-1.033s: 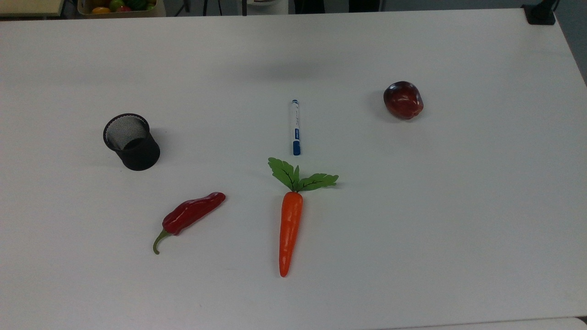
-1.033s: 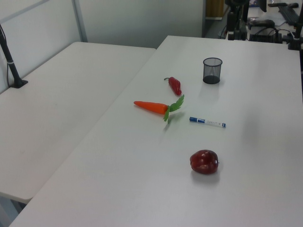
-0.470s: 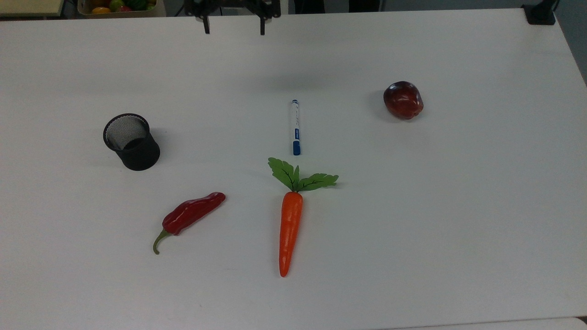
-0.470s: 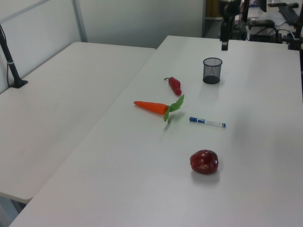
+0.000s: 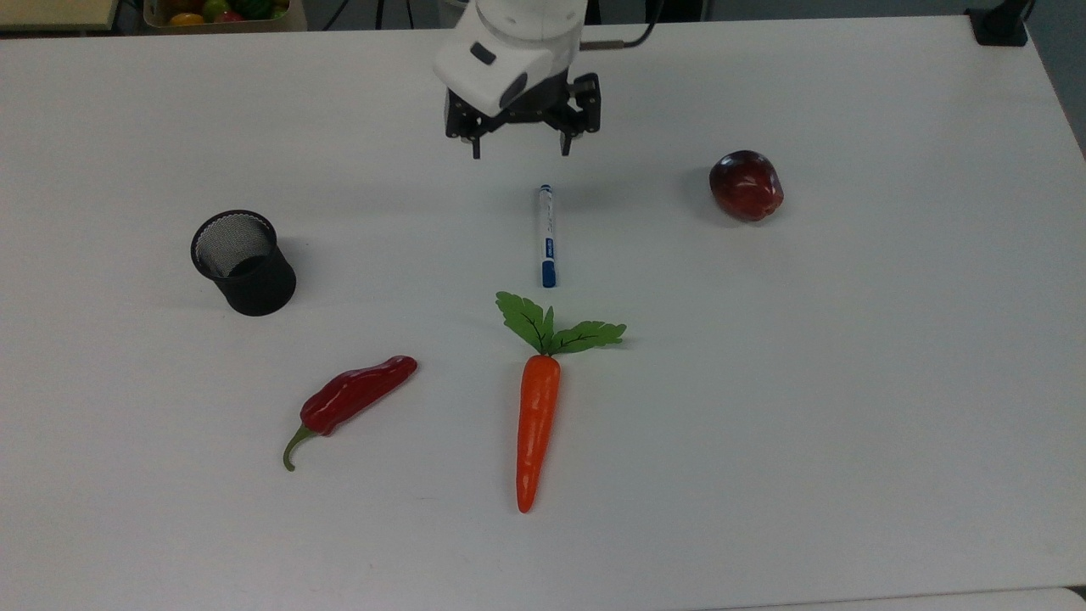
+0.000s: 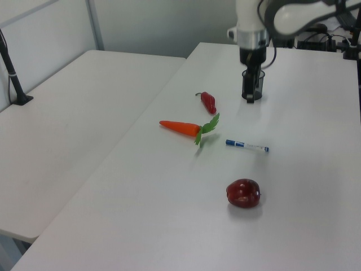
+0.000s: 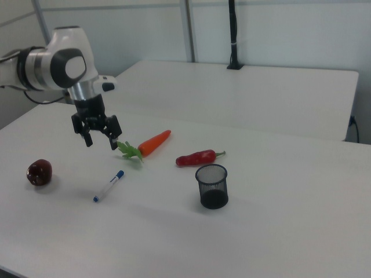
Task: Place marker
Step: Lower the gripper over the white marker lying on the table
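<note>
The marker lies flat near the middle of the white table, blue cap toward the carrot; it is also visible as marker and marker. My gripper hangs open in the air just beyond the marker's small blue end tip, slightly to the top view's left of it, holding nothing. In the right view the gripper floats well above the table, up and to the left of the marker. In the left view the gripper overlaps the black mesh cup.
The black mesh cup stands upright at the top view's left. A red chili pepper and a carrot lie toward the near edge. A dark red apple sits at the top view's right. A box of fruit is beyond the far edge.
The arm has come in from the far edge of the table toward the marker, fingers still open. The marker and the other objects have not moved.
</note>
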